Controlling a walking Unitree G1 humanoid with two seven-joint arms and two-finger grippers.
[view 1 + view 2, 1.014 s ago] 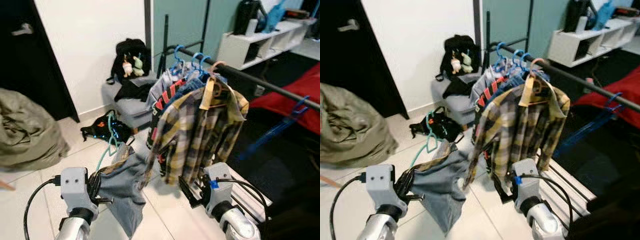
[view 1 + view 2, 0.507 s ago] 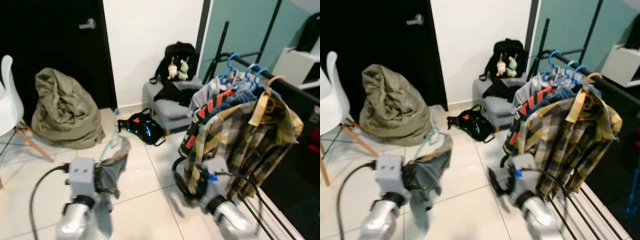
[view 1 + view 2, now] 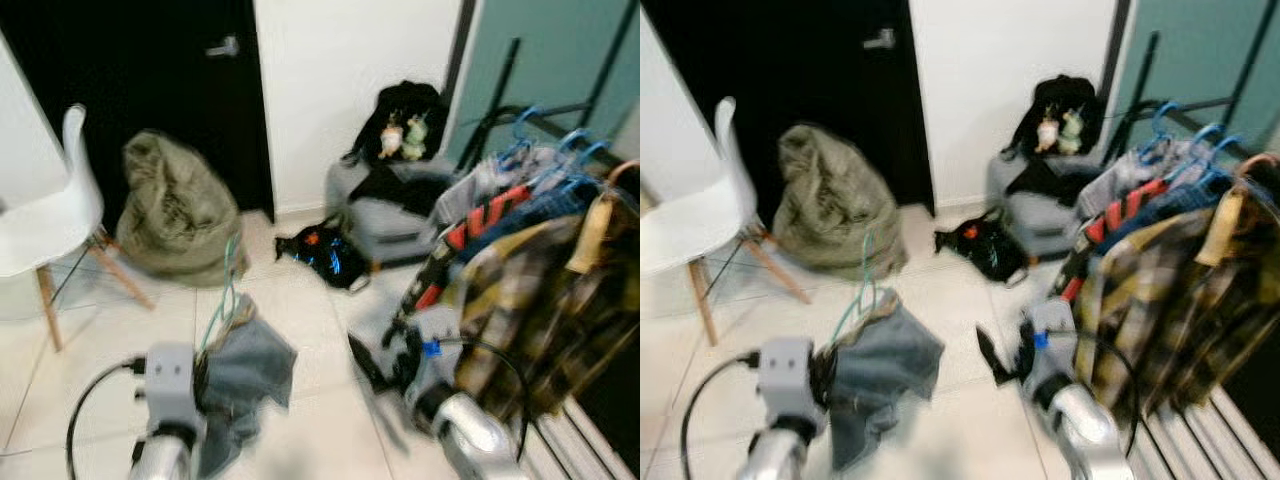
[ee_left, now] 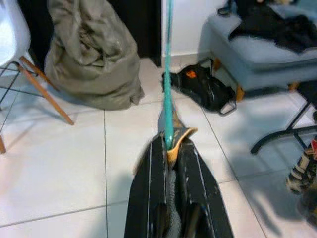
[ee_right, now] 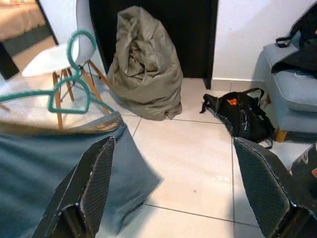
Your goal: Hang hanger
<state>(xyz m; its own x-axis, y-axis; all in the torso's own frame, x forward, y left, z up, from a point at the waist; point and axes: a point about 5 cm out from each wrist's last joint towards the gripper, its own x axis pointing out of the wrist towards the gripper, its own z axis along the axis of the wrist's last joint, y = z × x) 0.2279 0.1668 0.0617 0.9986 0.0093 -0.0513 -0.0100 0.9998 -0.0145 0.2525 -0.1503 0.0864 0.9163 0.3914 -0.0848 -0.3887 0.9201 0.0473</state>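
While my left tool (image 4: 171, 148) pinches the teal hanger (image 3: 226, 290) upright, hook up, grey garment (image 3: 243, 375) dangling, my right tool (image 5: 183, 183) gapes wide, holding nothing, over bare floor tiles (image 5: 193, 153).

My left hand (image 3: 828, 375) holds a teal hanger (image 3: 862, 290) draped with grey cloth (image 3: 880, 375) above the tiled floor (image 3: 950, 420). My right hand (image 3: 998, 362) hovers, fingers parted, beside the plaid shirt (image 3: 1160, 300).
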